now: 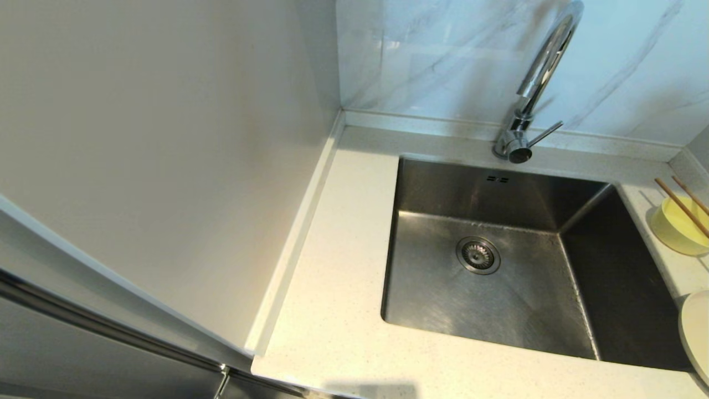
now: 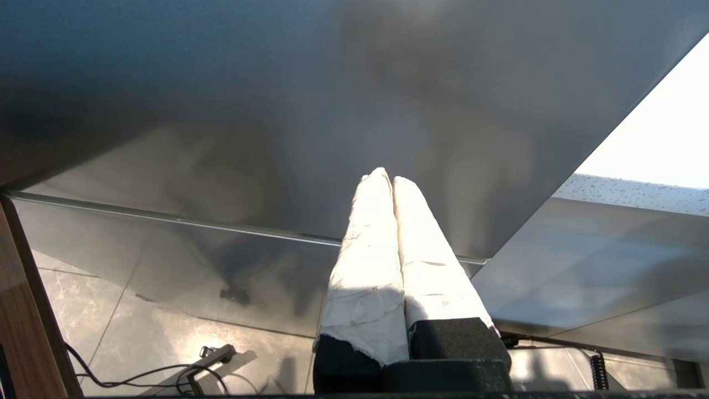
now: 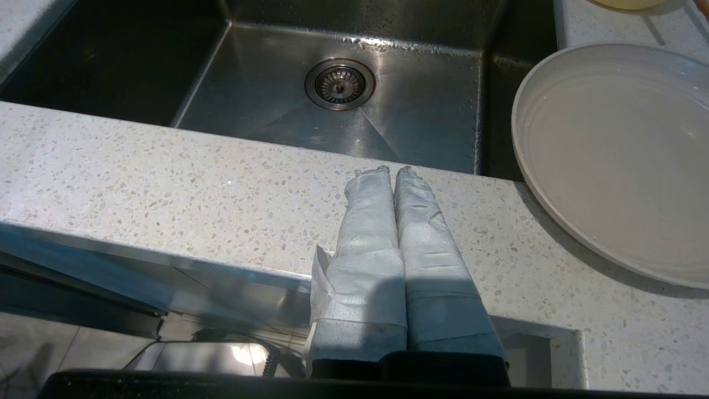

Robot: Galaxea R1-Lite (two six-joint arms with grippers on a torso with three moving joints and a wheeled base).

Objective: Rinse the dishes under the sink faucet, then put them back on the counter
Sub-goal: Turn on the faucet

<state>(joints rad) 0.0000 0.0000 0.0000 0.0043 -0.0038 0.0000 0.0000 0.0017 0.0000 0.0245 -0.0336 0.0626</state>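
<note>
My left tool (image 2: 392, 180) is closed and empty, low beside a grey cabinet. The sink (image 1: 487, 299) sits empty in the desk (image 1: 332, 310). My right tool (image 3: 394, 172) is closed and empty above the desk edge. The bowl (image 1: 677, 227) with chopsticks (image 1: 682, 206) and the plate (image 3: 615, 155) rest on the right.

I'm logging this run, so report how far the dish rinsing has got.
Nothing looks done. The plate, the yellow bowl and the chopsticks across it all sit on the counter right of the sink, whose faucet runs no water. Nothing is in hand: left gripper and right gripper are shut and empty. All rinsing remains.
</note>
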